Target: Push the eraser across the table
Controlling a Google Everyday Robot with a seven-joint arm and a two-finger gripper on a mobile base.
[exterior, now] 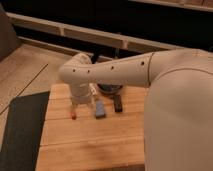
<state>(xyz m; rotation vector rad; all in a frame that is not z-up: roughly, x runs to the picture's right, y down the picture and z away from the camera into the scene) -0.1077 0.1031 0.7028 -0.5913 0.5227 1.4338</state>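
Nearest the camera, the white arm housing [175,110] fills the right side of the view. From it, a tubular arm segment runs left over the far part of the table [90,145], bends at a rounded joint and drops toward the tabletop.

Gripper [82,101]: located at the lower end of that drop, over the far left portion of the table. Jaw state: cannot be told from this view.

Eraser [118,103]: small black oblong block, lying flat on the far part of the table, to the right of the gripper and apart from it.

Blue-grey block [100,109]: lies between the gripper and the eraser, just left of the eraser and not touching it.

Red pen [73,114]: thin, lying on the table just left of the gripper.

Dark round object [109,90]: at the far table edge, partly hidden behind the arm; type not identifiable.

Dark grey floor mat [20,130]: on the floor along the left side of the table.
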